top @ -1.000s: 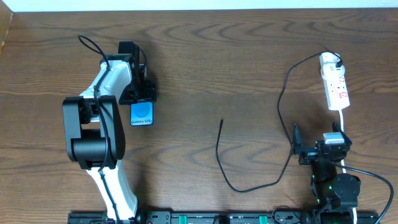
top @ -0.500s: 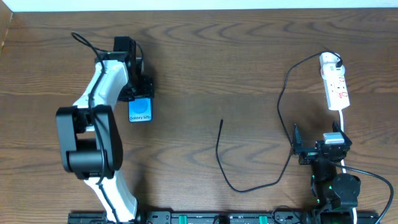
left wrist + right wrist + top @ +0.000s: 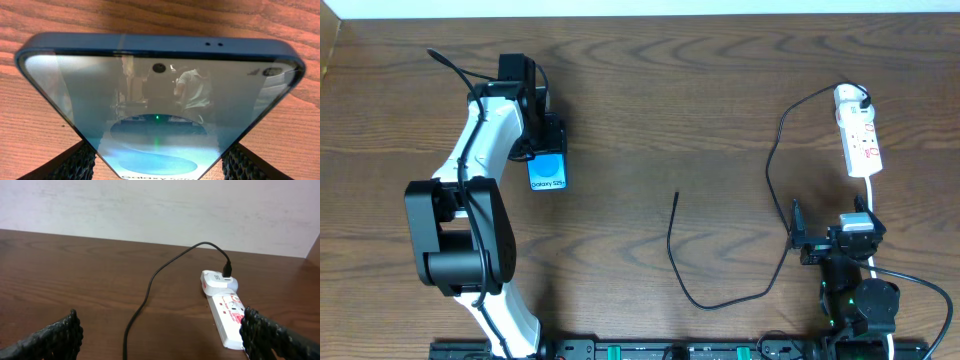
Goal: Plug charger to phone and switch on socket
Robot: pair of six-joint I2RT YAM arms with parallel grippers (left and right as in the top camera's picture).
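The phone [image 3: 548,172] has a bright blue screen with black "Galaxy S25" text and sits at the left of the table. My left gripper [image 3: 544,150] is shut on its far end. In the left wrist view the phone [image 3: 160,90] fills the frame between the gripper's [image 3: 157,162] two fingers. The charger [image 3: 772,160] is a thin black cable. Its plug sits in the far end of the socket [image 3: 860,140], a white power strip at the right. Its free tip [image 3: 677,196] lies mid-table. My right gripper [image 3: 830,232] is open and empty, near the socket's [image 3: 227,315] front end.
The cable loops down toward the front edge [image 3: 720,304] between the two arms. The strip's white lead [image 3: 872,195] runs back toward the right arm's base. A pale wall [image 3: 150,205] stands behind the table's far edge.
My left arm has swung its elbow to the left, and the phone has shifted a little toward the far side with the gripper. The right arm, cable and socket have not moved.
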